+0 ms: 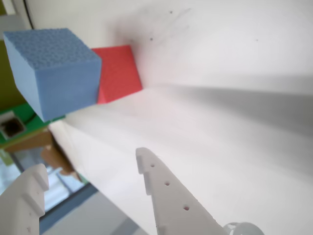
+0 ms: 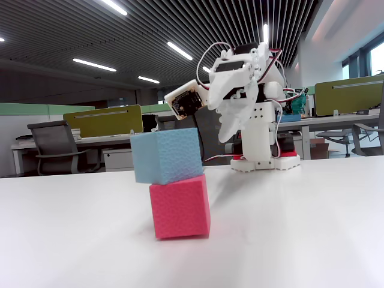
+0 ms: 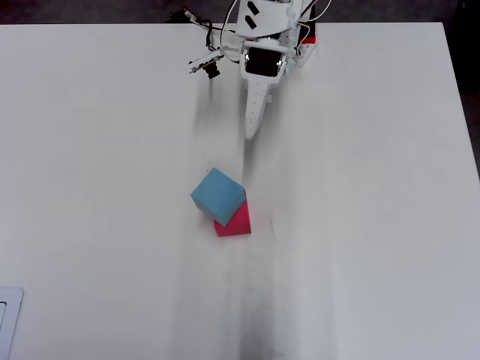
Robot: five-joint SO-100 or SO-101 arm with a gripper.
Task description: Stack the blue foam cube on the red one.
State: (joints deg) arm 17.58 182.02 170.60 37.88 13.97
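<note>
Wrist view first: the end effector (image 1: 93,169) sat low in the picture, its two white toothed fingers (image 1: 171,196) spread wide with nothing but air between them — released, empty. Up in the top left corner, well away from those fingertips, the blue foam cube (image 1: 51,71) filled the near ground, and the red one (image 1: 119,73) peeked out from behind its right side, touching it. The white table (image 1: 234,147) ran across the rest of the picture.

Over to the fixed view: the blue foam cube (image 2: 166,155) rested on top of the red one (image 2: 179,206), turned a little and overhanging toward the left of the picture. Behind the stack and to its right, the white arm was folded up near its base, the end effector (image 2: 230,127) pointing down, clear of both cubes. Office desks and a chair stood in the background.

Overhead view: the blue foam cube (image 3: 217,195) covered most of the red one (image 3: 236,223), offset toward upper left, near the middle of the table (image 3: 375,225). The end effector (image 3: 253,127) lay above them in the picture, apart from the stack.
</note>
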